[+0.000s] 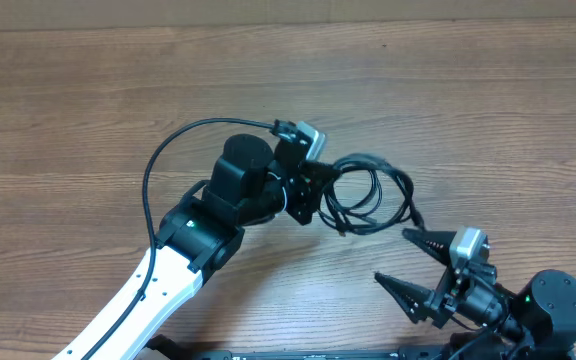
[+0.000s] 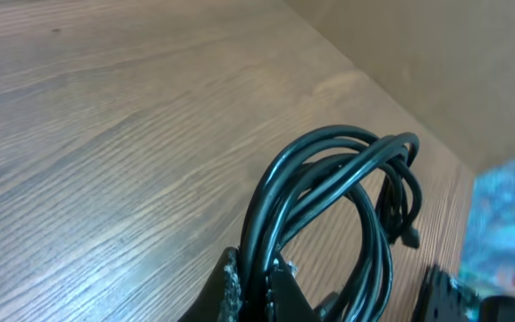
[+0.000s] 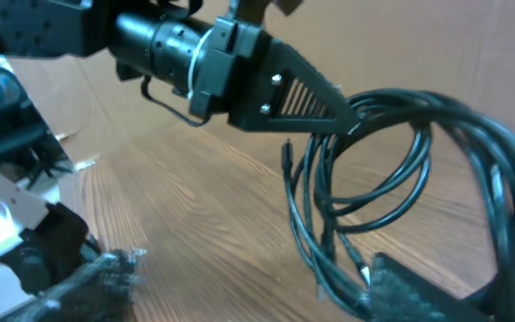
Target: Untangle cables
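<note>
Nearest, the right fingers (image 1: 423, 241) are spread wide and nothing is held in them, just beside the bundle. The cables (image 1: 368, 195) are kept as one tangled coil over the worktop (image 1: 88, 100), pinched at its edge by the closed left fingers (image 3: 311, 94). The separating is judged as hardly begun; next, one single loop must be gripped and drawn away.

No text, label, brand, number or sign can be read anywhere in the overhead or either wrist view.

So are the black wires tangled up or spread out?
Tangled: the cables loop over each other in one bundle, pinched by the left gripper.
</note>
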Robot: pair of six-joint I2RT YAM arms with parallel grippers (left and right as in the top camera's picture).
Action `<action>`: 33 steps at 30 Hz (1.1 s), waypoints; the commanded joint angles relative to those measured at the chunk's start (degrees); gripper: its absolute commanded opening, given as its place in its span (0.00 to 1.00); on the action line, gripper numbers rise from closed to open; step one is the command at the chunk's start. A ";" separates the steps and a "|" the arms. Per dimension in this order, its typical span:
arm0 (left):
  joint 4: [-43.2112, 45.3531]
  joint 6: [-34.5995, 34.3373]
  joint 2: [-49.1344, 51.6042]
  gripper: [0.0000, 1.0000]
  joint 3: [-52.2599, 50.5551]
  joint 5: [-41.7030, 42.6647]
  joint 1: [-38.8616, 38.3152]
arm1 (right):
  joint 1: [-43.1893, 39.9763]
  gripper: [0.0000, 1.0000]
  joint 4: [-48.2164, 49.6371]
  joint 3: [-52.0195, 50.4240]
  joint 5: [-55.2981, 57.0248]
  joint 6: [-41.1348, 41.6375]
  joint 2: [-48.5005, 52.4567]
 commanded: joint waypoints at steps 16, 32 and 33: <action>4.44 6.03 -0.39 0.04 1.66 7.67 -2.91 | 0.33 0.91 15.69 1.25 11.50 51.82 2.23; 4.96 6.01 -0.37 0.04 1.66 6.91 -7.69 | 0.31 0.88 15.89 1.25 11.61 52.06 4.81; 4.94 6.01 -0.37 0.04 1.66 6.97 -7.96 | 0.31 0.87 15.91 1.25 11.61 52.06 4.79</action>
